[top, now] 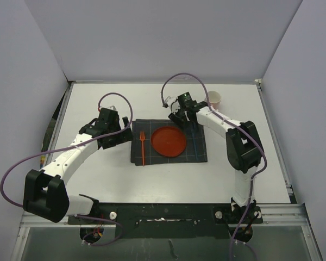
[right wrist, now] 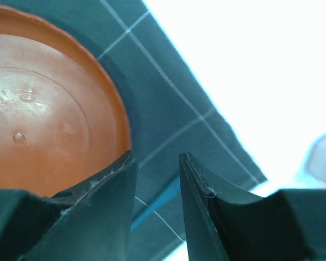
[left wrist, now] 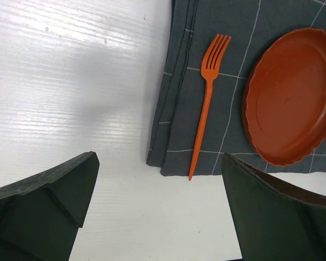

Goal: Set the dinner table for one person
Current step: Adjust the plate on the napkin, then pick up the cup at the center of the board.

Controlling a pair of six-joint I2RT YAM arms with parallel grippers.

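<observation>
The big white flat surface [top: 98,179] has a dark grid-lined cloth mat [top: 198,155] in the middle. On the mat there's a round red plate [top: 168,141] with an orange plastic fork [top: 143,147] just left of it.

Key bit: a thin blue utensil [top: 194,134] lies just right of the plate, long axis running near-to-far, directly under the right gripper [right wrist: 155,163]. Its jaws are only narrowly parted and don't seem to be pinching it.

The left gripper [left wrist: 158,156] hangs by the mat's left edge, jaws wide and holding nothing.
</observation>
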